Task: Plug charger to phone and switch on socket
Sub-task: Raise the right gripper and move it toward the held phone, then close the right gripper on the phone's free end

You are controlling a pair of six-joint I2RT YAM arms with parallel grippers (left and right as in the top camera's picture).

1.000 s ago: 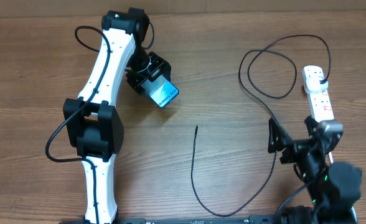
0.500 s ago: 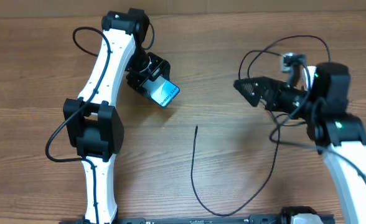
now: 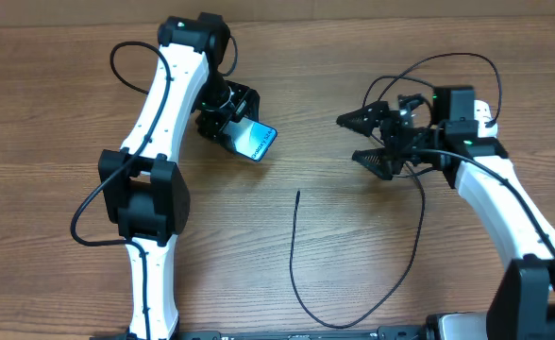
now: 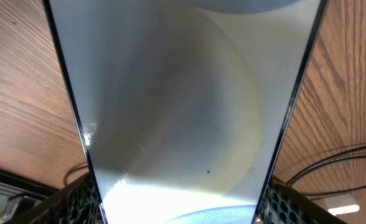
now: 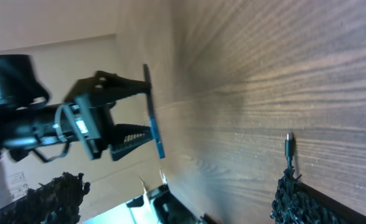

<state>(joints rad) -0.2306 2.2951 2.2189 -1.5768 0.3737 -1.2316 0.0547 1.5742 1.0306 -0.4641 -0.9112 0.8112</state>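
Cyan-blue is glowing on the screen of the phone (image 3: 257, 142), which is sitting in the left end effector (image 3: 230, 129) at the upper left-centre of the tabletop (image 3: 51, 113). The end effector is clamping the phone by its long edges, and the free end is pointing toward the middle. In the left wrist view the phone is filling nearly the whole picture as a grey, glossy sheet, with black textured fingers (image 4: 77, 202) pressing at both lower corners. Whether the phone is touching the wood cannot be told.

Below and to the right of the phone, apart from it, the bare tip of the charger (image 3: 293, 247) is lying loose. Its thin black cable is running toward the near edge, curving right, climbing under the right arm (image 3: 504, 203) and looping at the upper right. The right end effector (image 3: 348, 138) is hovering beside that loop with its fingers spread wide, holding nothing and pointing left at the phone. Its wrist camera is showing the phone edge-on and the charger tip ahead.

At the far right the white socket (image 3: 486, 113) is lying largely hidden under the right arm.

Brown wood grain is running crosswise over the whole tabletop, and a pale beige panel (image 5: 65, 25) is rising beyond its far edge.
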